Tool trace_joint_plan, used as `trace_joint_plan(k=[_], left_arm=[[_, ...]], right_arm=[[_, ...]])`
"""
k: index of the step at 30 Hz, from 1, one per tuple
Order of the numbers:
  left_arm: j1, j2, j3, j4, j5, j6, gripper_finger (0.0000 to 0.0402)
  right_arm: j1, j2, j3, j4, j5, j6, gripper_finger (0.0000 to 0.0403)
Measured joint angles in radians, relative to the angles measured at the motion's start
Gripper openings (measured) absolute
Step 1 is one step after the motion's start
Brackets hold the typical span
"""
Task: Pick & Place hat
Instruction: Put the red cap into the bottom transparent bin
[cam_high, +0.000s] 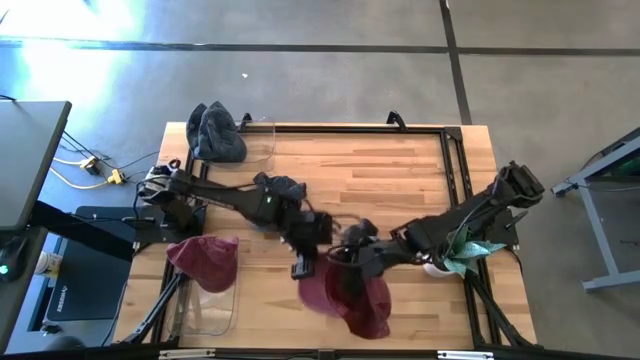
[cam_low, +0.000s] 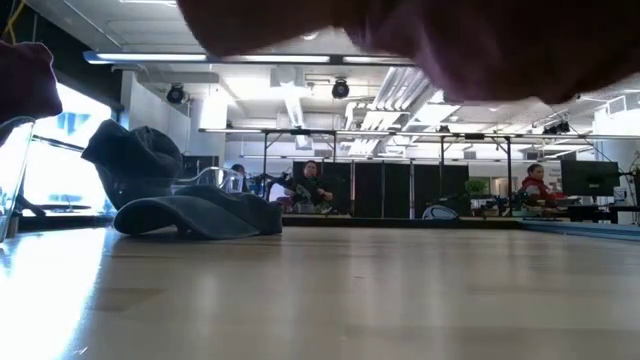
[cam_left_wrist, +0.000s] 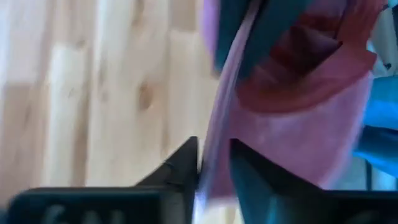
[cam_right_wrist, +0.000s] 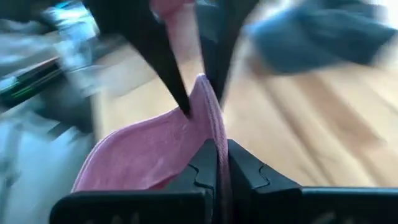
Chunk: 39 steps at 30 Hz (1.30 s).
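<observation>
A maroon hat (cam_high: 350, 298) hangs over the table's near middle, and shows as a maroon blur (cam_low: 450, 50) at the top of the low view. My right gripper (cam_right_wrist: 222, 163) comes from the right and is shut on the hat's rim. From the left, my left gripper (cam_left_wrist: 214, 171) meets the same rim. Its fingers are a narrow gap apart, with the rim's edge (cam_left_wrist: 214, 155) standing in that gap. I cannot tell whether they touch it. My right gripper pinches the rim's edge (cam_right_wrist: 214, 134) between its two fingers, just below where the left fingers (cam_right_wrist: 165, 68) stand. Its fingers slant down from the table's right. The rim stands upright out of the hold, and the rest of the hat hangs clear of the table.
A second maroon hat (cam_high: 205, 262) rests on a clear bin (cam_high: 212, 312) at the near left. Dark grey hats (cam_high: 215, 132) lie by a clear container (cam_high: 262, 142) at the far left, and another dark hat (cam_high: 282, 188) lies under the left arm. People sit beyond the table.
</observation>
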Motion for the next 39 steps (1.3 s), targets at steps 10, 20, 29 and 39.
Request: trace_joint_plan(k=[10, 20, 29, 39], left_arm=[[0.055, -0.117, -0.024, -0.262, -0.245, -0.110, 0.0187], [-0.137, -0.392, -0.418, 0.143, -0.478, -0.607, 0.0173], [-0.204, -0.570, -0.841, 0.892, -0.596, -0.786, 0.0173], [-0.206, -0.562, -0.929, 1.178, -0.594, -0.723, 0.0172]], right_arm=[[0.160, -0.030, -0.142, -0.079, 0.577, 0.561, 0.0010], [0.171, -0.056, -0.175, 0.075, 0.746, 0.366, 0.0008], [0.153, -0.100, -0.175, 0.201, 0.844, 0.085, 0.0012], [0.137, -0.102, -0.175, 0.278, 0.850, -0.052, 0.0013]])
